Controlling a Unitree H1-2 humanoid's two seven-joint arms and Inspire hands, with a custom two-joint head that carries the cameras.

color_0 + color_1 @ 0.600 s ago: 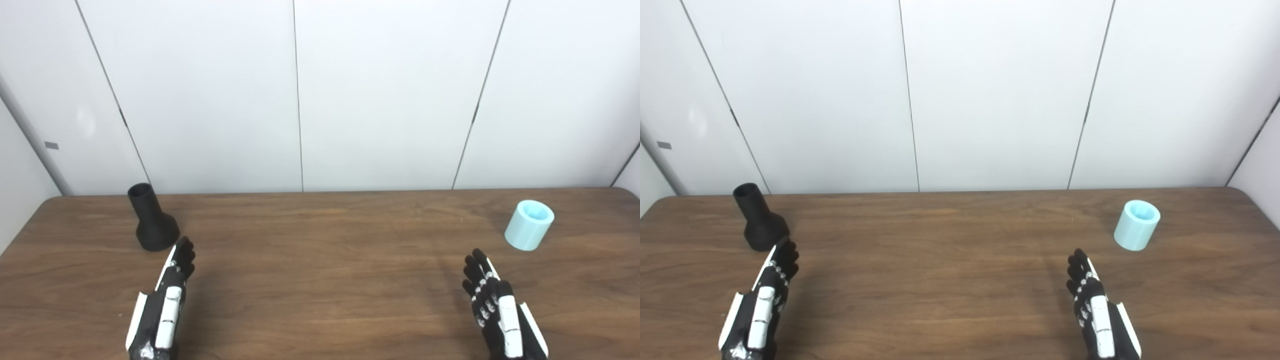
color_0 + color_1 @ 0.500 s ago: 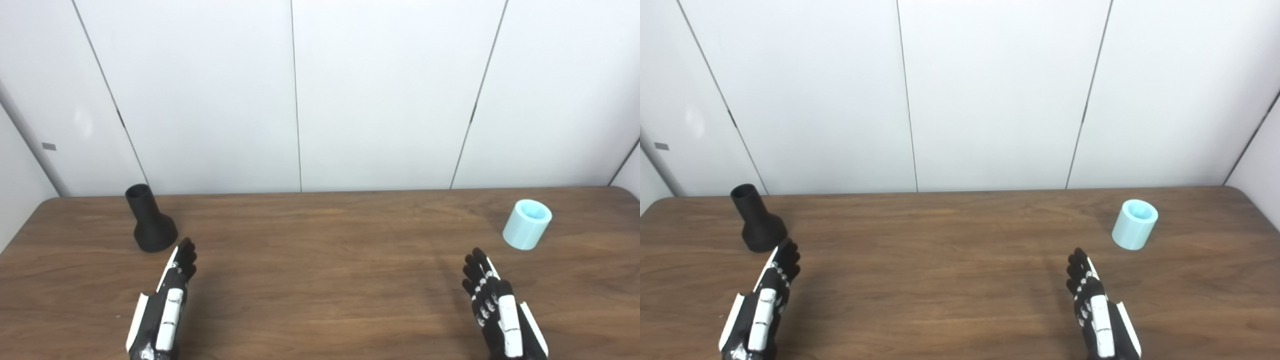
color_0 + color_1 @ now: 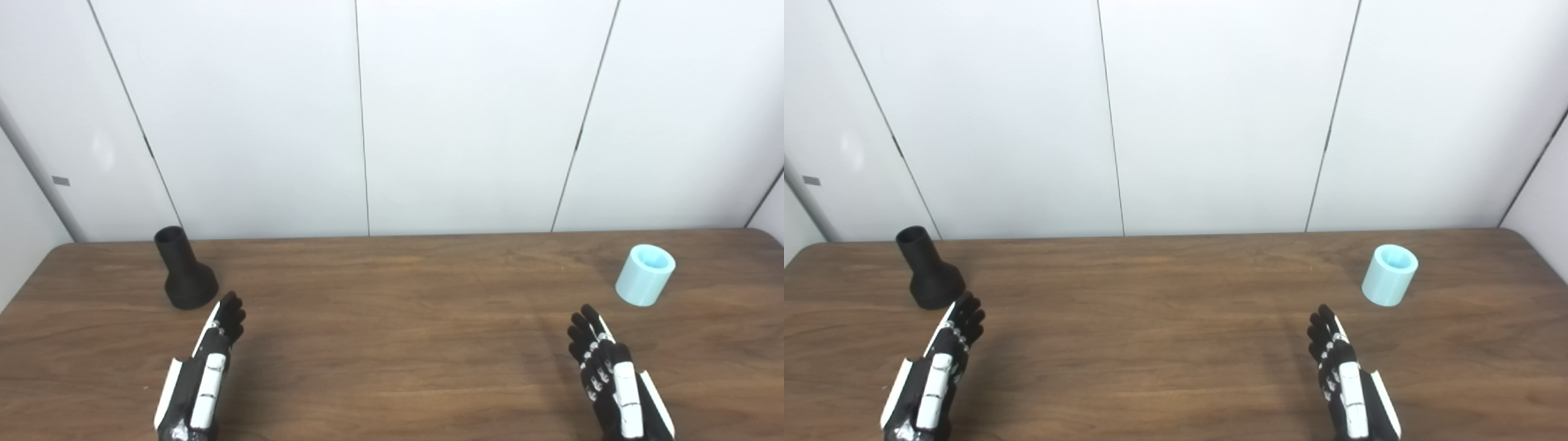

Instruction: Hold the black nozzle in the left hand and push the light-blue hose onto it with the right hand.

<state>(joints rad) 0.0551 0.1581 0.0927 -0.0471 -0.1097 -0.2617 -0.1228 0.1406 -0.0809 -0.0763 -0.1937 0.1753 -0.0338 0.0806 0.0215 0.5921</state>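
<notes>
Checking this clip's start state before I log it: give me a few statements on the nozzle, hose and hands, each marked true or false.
1. The black nozzle stands upright on the table, wide end down. True.
2. The left hand grips the nozzle. False: it is open, just short of the nozzle's base.
3. The light-blue hose is already on the nozzle. False: it stands apart at the table's right.
4. The right hand holds nothing. True.
</notes>
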